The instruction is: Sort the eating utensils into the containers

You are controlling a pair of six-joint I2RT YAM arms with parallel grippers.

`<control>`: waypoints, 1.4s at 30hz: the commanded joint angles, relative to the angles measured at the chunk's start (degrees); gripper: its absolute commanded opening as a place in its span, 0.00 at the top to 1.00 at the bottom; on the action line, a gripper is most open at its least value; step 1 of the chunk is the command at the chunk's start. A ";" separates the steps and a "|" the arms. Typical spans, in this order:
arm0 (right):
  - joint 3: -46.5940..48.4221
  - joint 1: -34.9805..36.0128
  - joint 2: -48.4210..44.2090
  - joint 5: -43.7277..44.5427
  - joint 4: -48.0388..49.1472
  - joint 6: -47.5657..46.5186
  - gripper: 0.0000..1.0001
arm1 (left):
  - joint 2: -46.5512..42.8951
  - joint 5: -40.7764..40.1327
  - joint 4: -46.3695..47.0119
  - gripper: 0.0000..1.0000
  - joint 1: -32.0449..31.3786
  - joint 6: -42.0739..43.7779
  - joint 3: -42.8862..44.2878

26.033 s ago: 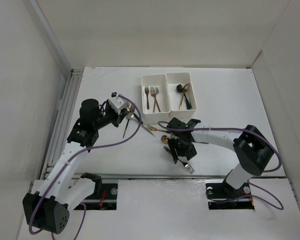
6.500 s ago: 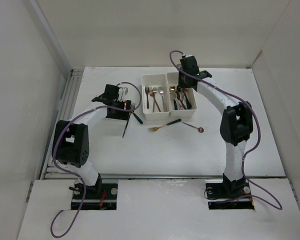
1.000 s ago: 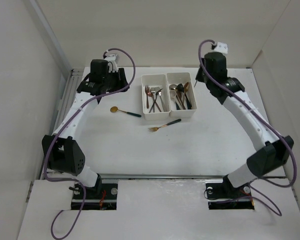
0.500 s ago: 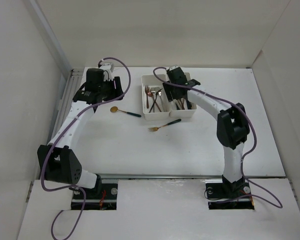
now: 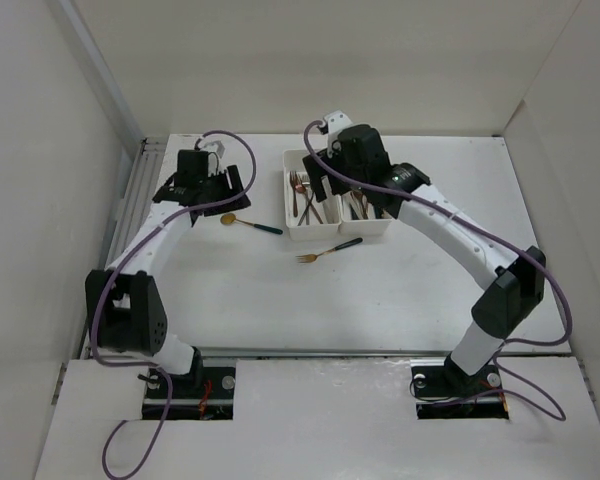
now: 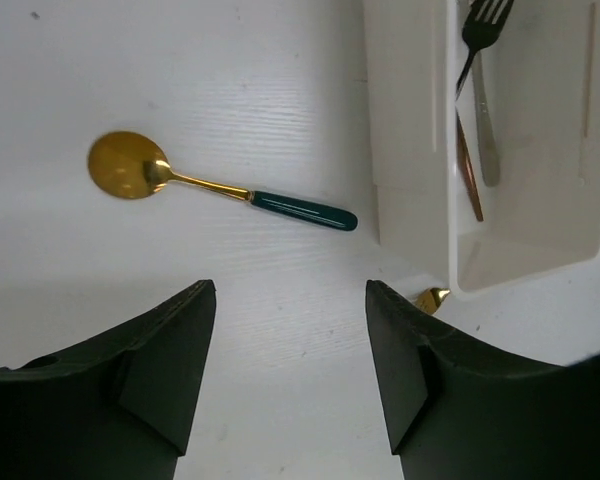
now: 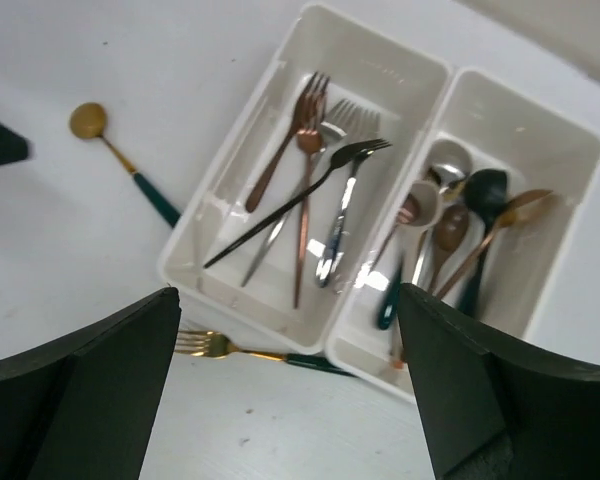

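A gold spoon [image 5: 248,223] [image 6: 220,187] [image 7: 120,160] with a dark green handle lies on the table left of the containers. A gold fork [image 5: 328,250] [image 7: 250,352] with a green handle lies in front of them. The left bin [image 5: 287,205] [image 7: 205,225] [image 6: 410,150] holds several forks [image 7: 305,170]. Several spoons [image 7: 450,230] lie in the right bin [image 5: 388,222] [image 7: 580,190]. My left gripper [image 5: 223,197] [image 6: 288,290] is open and empty, just short of the spoon. My right gripper [image 5: 342,178] [image 7: 288,292] hovers open and empty above the bins' near ends.
White walls enclose the table [image 5: 420,290] on the left, back and right. A ribbed rail [image 5: 130,230] runs along the table's left edge. The purple cable of each arm loops above its wrist.
My right arm has swung from the back right to above the bins, and its jaws have opened wide. My left gripper has shifted slightly nearer the gold spoon.
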 commanded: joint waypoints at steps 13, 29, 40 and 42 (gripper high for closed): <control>-11.02 0.25 -5.47 9.19 0.95 14.34 0.06 | 23.75 -12.53 -8.10 0.19 -9.35 -18.76 11.86; -14.47 -0.89 -10.05 10.87 1.04 15.92 0.06 | 32.80 -18.87 -10.57 0.35 -9.35 -22.01 16.09; -12.88 -3.78 -10.57 11.48 1.04 14.87 0.06 | 30.78 -16.14 -7.49 1.00 -3.30 -17.98 5.79; -12.88 -5.71 -9.18 11.48 -0.26 15.56 0.05 | 30.78 -17.29 -8.01 1.00 -2.67 -17.01 8.42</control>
